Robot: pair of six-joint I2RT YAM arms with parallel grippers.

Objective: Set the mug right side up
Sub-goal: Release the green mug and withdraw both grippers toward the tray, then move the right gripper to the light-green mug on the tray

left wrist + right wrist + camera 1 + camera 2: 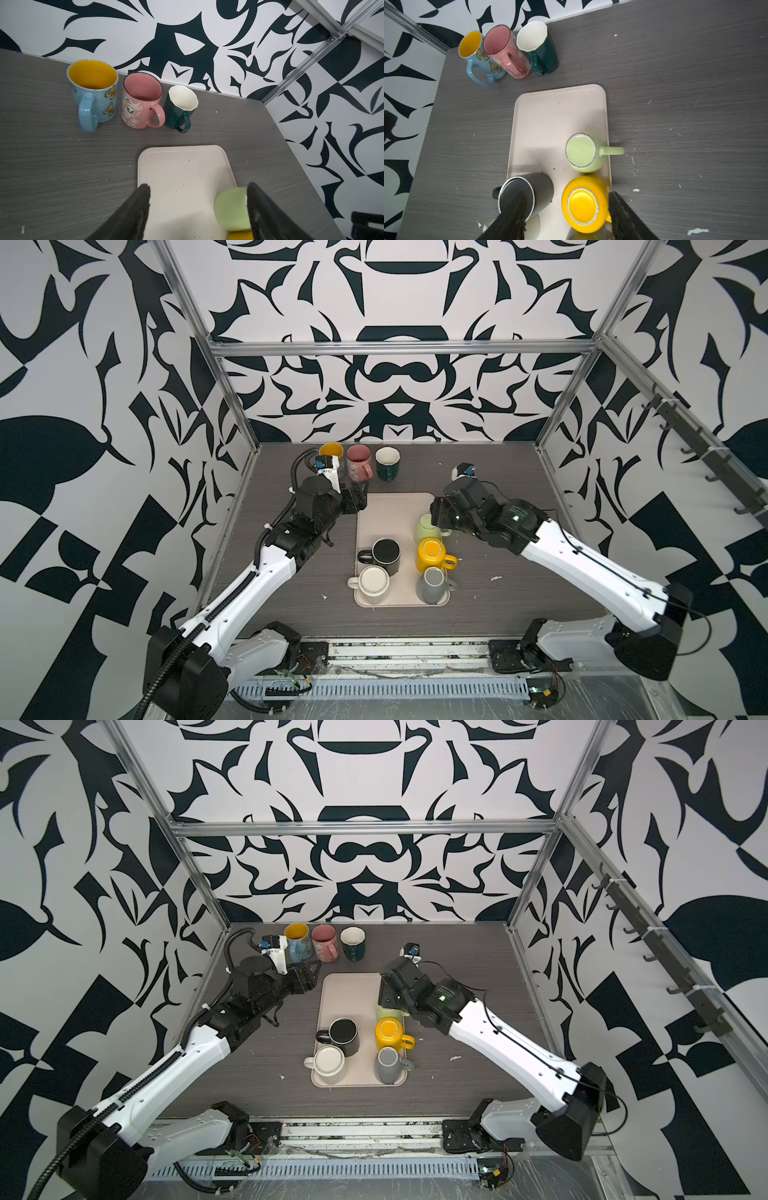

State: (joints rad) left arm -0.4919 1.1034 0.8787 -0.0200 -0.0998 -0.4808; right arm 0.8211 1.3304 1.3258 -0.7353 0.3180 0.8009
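**Green mug (581,150) base-up on tray, right gripper (566,194) nearest**

Mug sits inverted at the right edge of the tray (550,116). Its axis is vertical & the handle sticks out past the rim on the right arm's side. In both top views the right gripper hangs over it, jaws spread, holding nothing; in the wrist view the mug lies just ahead of the fingertips. Left gripper (198,185) is also spread & empty, by the tray's far-left corner, so farther off. Probably the right arm's pick.

Writing: small script on the pink ghost mug (141,101), unreadable. No brands seen.

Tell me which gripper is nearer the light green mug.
Right. The right gripper hangs just over the light green mug; the left gripper is by the far left corner of the tray.
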